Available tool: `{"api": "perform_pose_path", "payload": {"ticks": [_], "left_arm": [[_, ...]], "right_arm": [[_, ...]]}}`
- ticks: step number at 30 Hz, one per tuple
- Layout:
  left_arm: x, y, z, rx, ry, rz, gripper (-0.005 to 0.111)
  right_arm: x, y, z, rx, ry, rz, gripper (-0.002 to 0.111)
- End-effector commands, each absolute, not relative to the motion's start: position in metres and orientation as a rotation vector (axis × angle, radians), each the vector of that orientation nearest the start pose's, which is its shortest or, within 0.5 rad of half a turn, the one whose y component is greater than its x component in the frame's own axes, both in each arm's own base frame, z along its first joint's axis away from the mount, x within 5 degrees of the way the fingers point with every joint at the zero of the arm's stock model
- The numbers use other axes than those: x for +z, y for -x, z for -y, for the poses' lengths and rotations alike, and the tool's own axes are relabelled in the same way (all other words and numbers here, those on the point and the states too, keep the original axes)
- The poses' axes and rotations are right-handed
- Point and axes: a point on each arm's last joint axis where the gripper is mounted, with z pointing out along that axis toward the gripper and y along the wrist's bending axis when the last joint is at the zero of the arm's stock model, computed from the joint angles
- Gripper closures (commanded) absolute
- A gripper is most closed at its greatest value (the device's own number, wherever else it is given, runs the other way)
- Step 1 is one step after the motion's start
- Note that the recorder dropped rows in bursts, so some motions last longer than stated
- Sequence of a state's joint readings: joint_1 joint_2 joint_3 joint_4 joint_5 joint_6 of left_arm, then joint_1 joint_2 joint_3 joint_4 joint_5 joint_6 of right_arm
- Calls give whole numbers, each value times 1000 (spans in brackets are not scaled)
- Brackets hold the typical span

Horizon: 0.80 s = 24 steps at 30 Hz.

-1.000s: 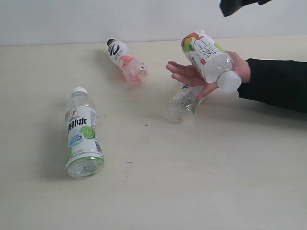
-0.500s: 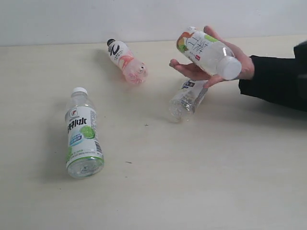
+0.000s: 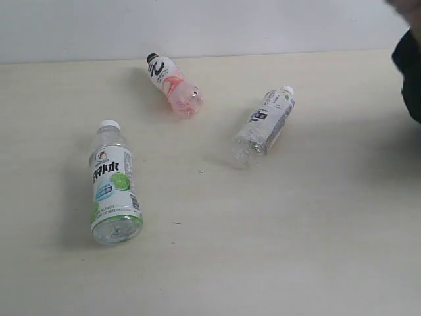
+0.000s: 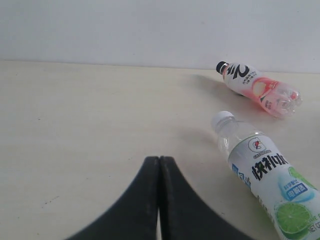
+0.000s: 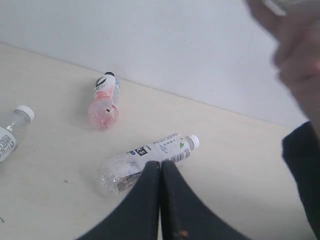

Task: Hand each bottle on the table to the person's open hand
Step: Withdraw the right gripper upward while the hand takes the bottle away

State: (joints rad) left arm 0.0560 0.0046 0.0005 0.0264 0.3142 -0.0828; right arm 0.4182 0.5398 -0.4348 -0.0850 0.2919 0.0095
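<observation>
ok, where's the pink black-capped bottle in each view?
Exterior: pink bottle lying at the back of the table, left of centre.
Left wrist: close to the wall, beyond the green-label bottle.
Right wrist: close to the wall, beyond the clear bottle.
Shared landmark: the table's back edge along the wall.

On the surface (image 3: pixel 316 250), the near bottle (image 4: pixel 270 175) lies just beside your left end effector (image 4: pixel 159 160), a little ahead of it; the far bottle (image 4: pixel 257 87) lies beyond. The third bottle (image 5: pixel 142 156) lies directly ahead of your right end effector (image 5: pixel 160 163), the far bottle farther on.
</observation>
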Motion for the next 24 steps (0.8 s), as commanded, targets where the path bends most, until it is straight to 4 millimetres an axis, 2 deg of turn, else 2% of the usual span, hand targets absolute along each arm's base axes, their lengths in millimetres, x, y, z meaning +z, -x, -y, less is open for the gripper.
{"api": "perform_pose_path", "payload": {"ticks": [1,11,24], "left_arm": [[185,-54,-3,-2,104,-1793,107],[185,-54,-3,-2,104,-1793,107],[185,-54,-3,-2,104,-1793,107]], "right_arm": [[291,-107,-45,214,447,-1804,108],[298,-100,-43,230,427,-1745,108],[312,-75,-32,256,381,-1600,108]]}}
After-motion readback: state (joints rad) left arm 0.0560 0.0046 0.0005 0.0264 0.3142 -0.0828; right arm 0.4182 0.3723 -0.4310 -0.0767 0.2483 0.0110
